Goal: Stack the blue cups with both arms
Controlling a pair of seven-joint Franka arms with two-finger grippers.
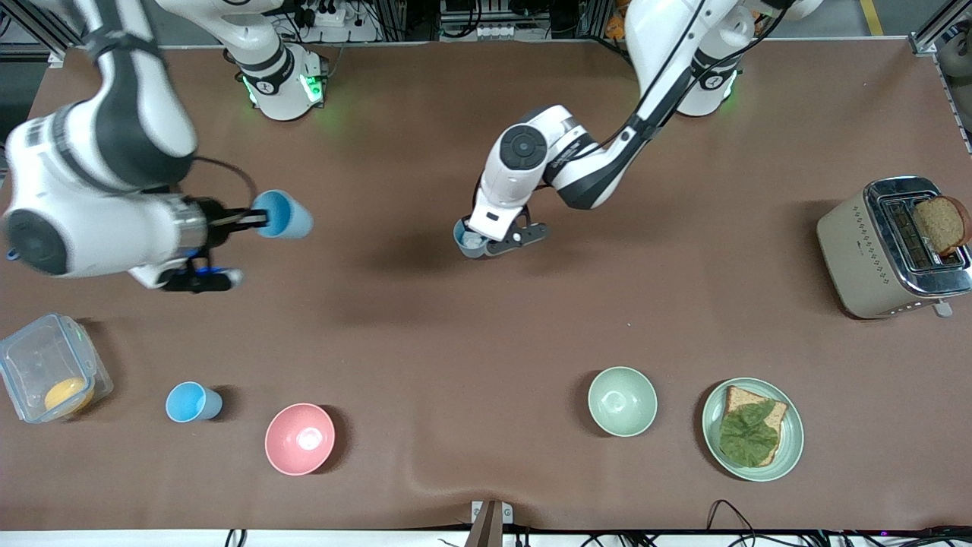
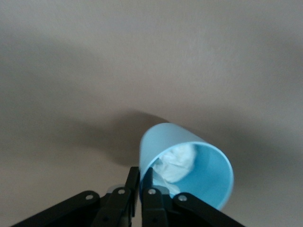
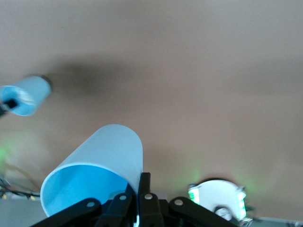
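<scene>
My right gripper [image 1: 257,219] is shut on the rim of a bright sky-blue cup [image 1: 283,214] and holds it on its side in the air, over the table toward the right arm's end. The right wrist view shows its fingers [image 3: 144,182] pinching that cup's wall [image 3: 97,172]. My left gripper [image 1: 486,241] is shut on the rim of a duller grey-blue cup [image 1: 467,241] over the middle of the table. In the left wrist view this cup [image 2: 189,163] has something whitish inside, and the fingers [image 2: 150,177] clamp its rim. Another sky-blue cup [image 1: 194,401] stands on the table near the front camera.
A clear lidded box [image 1: 47,376] with something orange in it stands beside the standing cup. A pink bowl [image 1: 299,438], a pale green bowl [image 1: 622,400] and a green plate [image 1: 790,437] with bread and a leaf sit along the near edge. A toaster [image 1: 858,251] holds a bread slice.
</scene>
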